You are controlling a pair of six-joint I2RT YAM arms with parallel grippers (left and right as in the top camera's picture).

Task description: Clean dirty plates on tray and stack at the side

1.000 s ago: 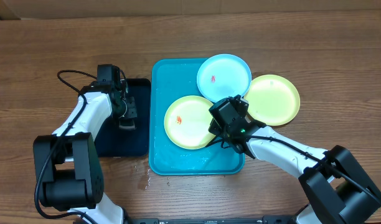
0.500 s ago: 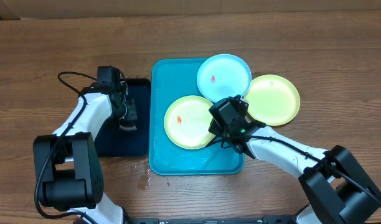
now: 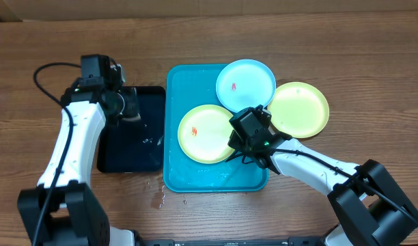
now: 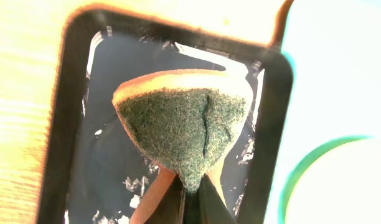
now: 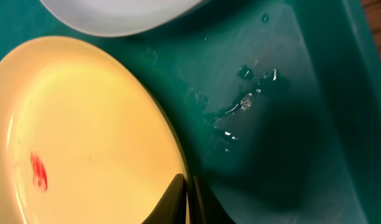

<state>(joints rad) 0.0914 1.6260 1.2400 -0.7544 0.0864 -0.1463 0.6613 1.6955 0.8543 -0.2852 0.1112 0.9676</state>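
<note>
**Both grippers pinch tight: one a sponge, one a plate**

From above, we see the blue tray (image 3: 195,174) with the smeared yellow-green plate (image 3: 203,133) lying in it. The light cyan plate (image 3: 245,84) sits over the tray's far rim. The other yellow-green plate (image 3: 301,109) lies just beside the tray. The left gripper (image 3: 132,111) is over the black tray (image 3: 130,147).

From the left wrist, we see its fingers squeezed onto a green-faced sponge (image 4: 184,130).

From the right wrist, we see the right gripper (image 5: 187,199) pinching the smeared yellow-green plate's rim, near water drops (image 5: 246,102).
</note>
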